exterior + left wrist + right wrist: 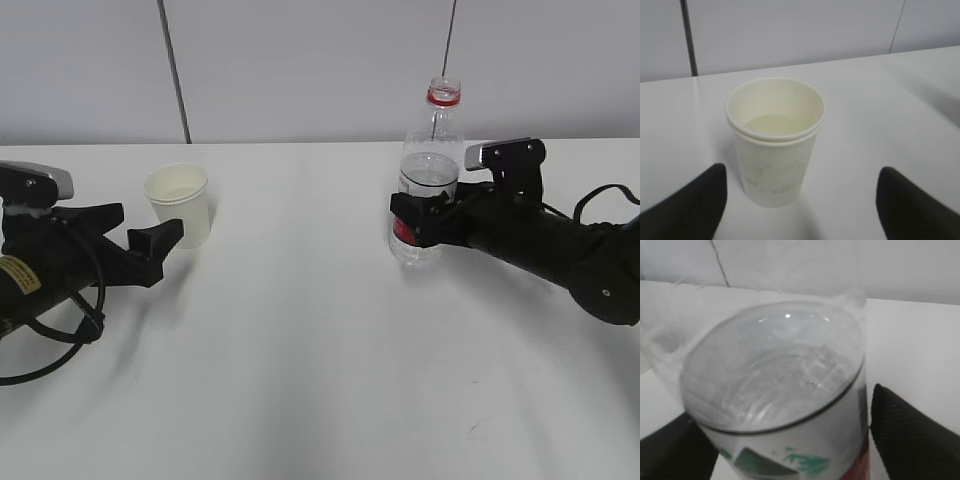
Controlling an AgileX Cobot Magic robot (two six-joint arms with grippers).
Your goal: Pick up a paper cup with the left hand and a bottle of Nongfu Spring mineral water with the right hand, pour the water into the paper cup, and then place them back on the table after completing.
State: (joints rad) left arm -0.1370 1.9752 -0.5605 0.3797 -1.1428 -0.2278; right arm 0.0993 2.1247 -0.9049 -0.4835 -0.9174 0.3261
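Fingers of the left hand (150,250) stood spread, paper cup (180,204) upright just ahead between them, while the right hand (425,212) was set around the bottle (428,180).

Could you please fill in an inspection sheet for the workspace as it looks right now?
Surface: white table, bare apart from the job's things and arms.
Job's things: paper cup upright at left, pale contents inside, looks like two nested cups. Water bottle upright at right, no cap, red neck ring, part full of water.
Clutter: nothing seen.
Grippers: left tool open, fingers either side of the cup base but apart from it in the wrist view. Right tool set around the bottle's lower body; whether it grips cannot be told.
Cables: black cable looping beside the left arm on the table.
Surroundings: plain grey wall panels behind.
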